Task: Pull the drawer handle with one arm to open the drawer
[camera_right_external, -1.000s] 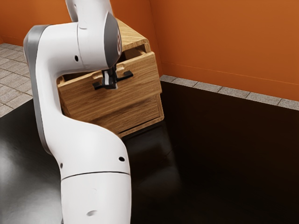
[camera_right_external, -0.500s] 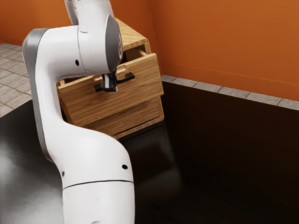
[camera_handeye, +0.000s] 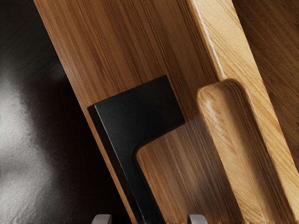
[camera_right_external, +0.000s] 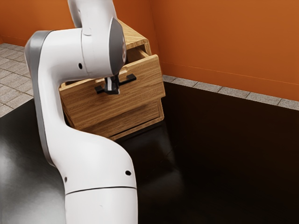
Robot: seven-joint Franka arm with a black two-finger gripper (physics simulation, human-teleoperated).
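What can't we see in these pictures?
1. Inside of the drawer: exterior view, the arm and the drawer's own front hide it.
2. Handle: wrist view, one end is cut off by the picture's edge.
3. Cabinet: exterior view, the arm covers much of it.

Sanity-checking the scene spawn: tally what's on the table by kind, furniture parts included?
Wooden cabinet: 1
Drawers: 2 (upper drawer, lower drawer)
Black handle: 1
Total: 4
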